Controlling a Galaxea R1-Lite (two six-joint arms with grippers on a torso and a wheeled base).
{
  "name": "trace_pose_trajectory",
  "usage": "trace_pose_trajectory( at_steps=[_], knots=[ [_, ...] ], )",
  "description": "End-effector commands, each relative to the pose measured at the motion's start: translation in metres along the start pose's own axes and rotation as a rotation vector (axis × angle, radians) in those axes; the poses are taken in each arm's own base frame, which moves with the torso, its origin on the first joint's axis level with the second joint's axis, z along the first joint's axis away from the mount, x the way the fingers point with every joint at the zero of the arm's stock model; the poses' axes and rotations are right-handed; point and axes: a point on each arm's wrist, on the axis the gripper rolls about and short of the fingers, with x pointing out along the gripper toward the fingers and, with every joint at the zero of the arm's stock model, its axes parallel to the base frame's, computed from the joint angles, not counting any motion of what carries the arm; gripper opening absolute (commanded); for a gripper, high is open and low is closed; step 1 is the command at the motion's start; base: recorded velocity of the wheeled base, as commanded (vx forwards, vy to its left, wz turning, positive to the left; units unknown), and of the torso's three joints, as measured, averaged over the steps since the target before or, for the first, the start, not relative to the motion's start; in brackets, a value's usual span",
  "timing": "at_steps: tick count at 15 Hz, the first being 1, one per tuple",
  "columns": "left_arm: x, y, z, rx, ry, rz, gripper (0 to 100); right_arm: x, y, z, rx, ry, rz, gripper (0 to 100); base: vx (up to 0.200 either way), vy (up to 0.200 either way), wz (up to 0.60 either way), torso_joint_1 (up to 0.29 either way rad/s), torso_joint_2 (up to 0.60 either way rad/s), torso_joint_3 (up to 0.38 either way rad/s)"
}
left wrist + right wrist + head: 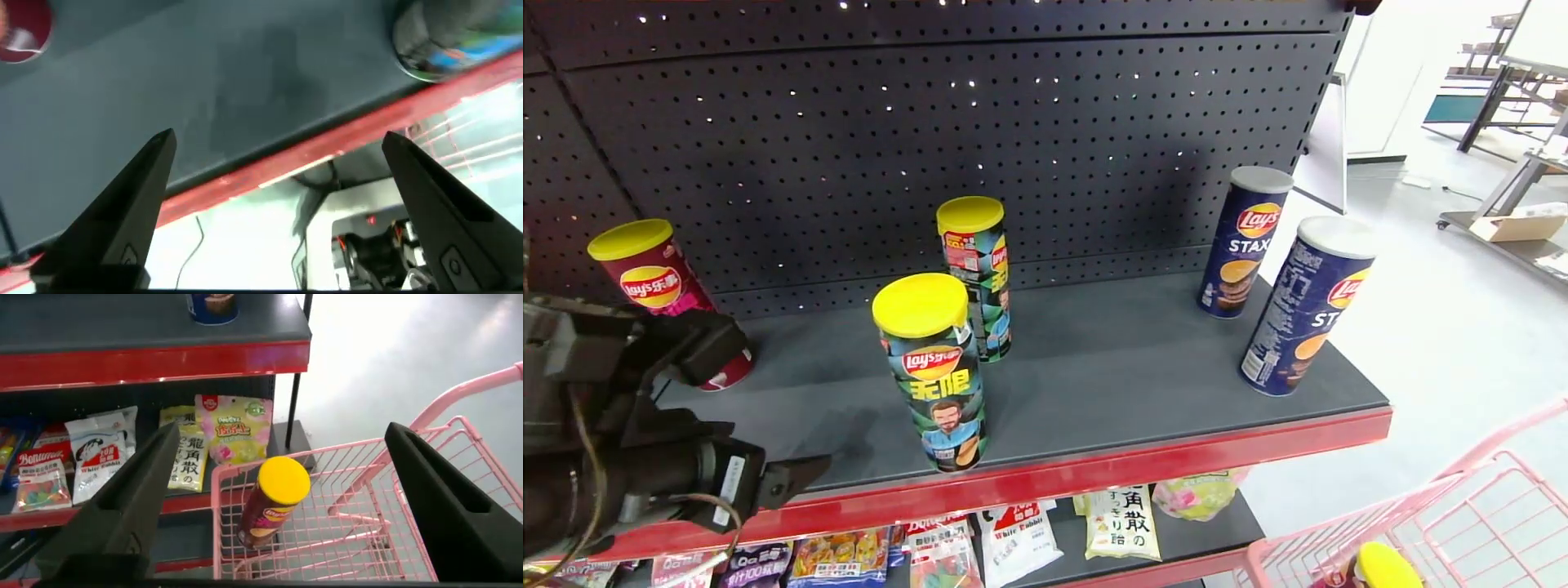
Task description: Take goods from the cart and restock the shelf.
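Observation:
A maroon chip can with a yellow lid stands in the pink cart; its lid peeks out at the cart in the head view. My right gripper hangs open above the cart, clear of the can. The grey shelf board with a red front edge carries a red can, two green-blue cans with yellow lids and two dark blue cans. My left gripper is open and empty at the shelf's front left edge.
Bare board lies between the green-blue and dark blue cans. The lower shelf holds several snack bags. A black pegboard backs the shelf. Open floor spreads to the right, with tables and a cardboard box farther off.

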Motion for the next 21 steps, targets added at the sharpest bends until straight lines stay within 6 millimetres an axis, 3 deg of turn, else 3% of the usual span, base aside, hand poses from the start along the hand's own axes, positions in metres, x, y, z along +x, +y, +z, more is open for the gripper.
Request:
trace_pose_trajectory(
  at_steps=[1, 3, 10, 21],
  knots=[
    [0.036, -0.008, 0.009, -0.011, 0.109, -0.004, 100, 0.002, 0.0, -0.004, -0.001, -0.001, 0.0, 100, 0.0, 0.0, 0.0, 0.0, 0.0, 0.0],
    [0.05, -0.017, 0.015, -0.069, 0.127, -0.013, 100, 0.005, 0.001, -0.008, 0.0, -0.02, -0.001, 100, 0.0, 0.0, 0.0, 0.0, 0.0, 0.0],
    [0.076, -0.02, 0.02, -0.089, 0.083, 0.006, 100, 0.006, 0.001, -0.009, 0.0, -0.022, -0.001, 100, 0.0, 0.0, 0.0, 0.0, 0.0, 0.0],
    [0.096, -0.024, 0.027, -0.094, 0.037, -0.002, 100, 0.006, 0.001, -0.009, 0.0, -0.022, 0.002, 100, 0.0, 0.0, 0.0, 0.0, 0.0, 0.0]
  ],
)
